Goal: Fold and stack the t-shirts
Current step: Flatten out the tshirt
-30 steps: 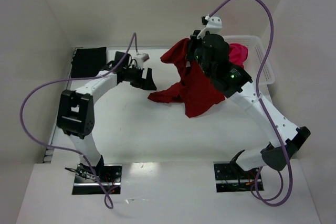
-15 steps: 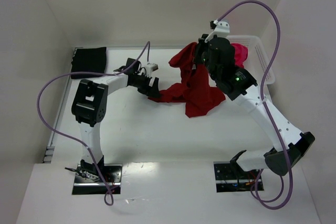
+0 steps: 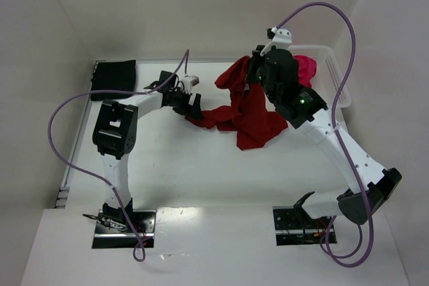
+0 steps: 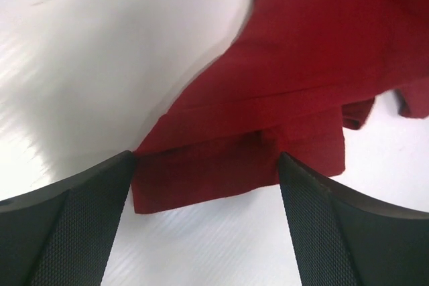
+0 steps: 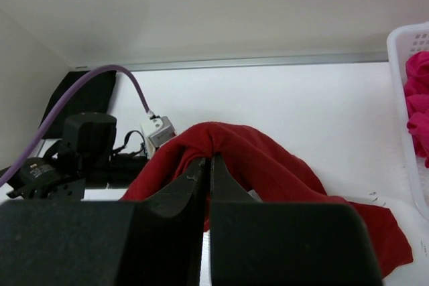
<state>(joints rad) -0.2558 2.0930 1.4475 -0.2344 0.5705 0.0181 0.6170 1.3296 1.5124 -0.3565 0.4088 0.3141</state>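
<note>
The left arm (image 3: 134, 105) stretches low across the bench (image 3: 174, 165). Its left end effector (image 3: 194, 107) stands with fingers spread wide at the near-left edge of the crimson t-shirt (image 3: 251, 118). The right arm (image 3: 335, 145) rises steeply from its base. The right end effector (image 5: 205, 160) is held high, fingers pressed together and clamped on a bunched fold of the crimson cloth.

The left wrist view alone shows a flat hemmed corner of the shirt lying on the bench between the two open fingers (image 4: 74, 219). The right wrist view alone shows the pinch itself, with cloth humped over the fingertips.

The crimson t-shirt hangs crumpled from the right end effector. Its lower part spreads on the bench toward the left end effector. A magenta t-shirt (image 3: 307, 66) sits heaped in the white basket (image 5: 401, 41) just right of the right end effector. A black t-shirt (image 3: 114, 78) lies folded well to the left of the left end effector.
</note>
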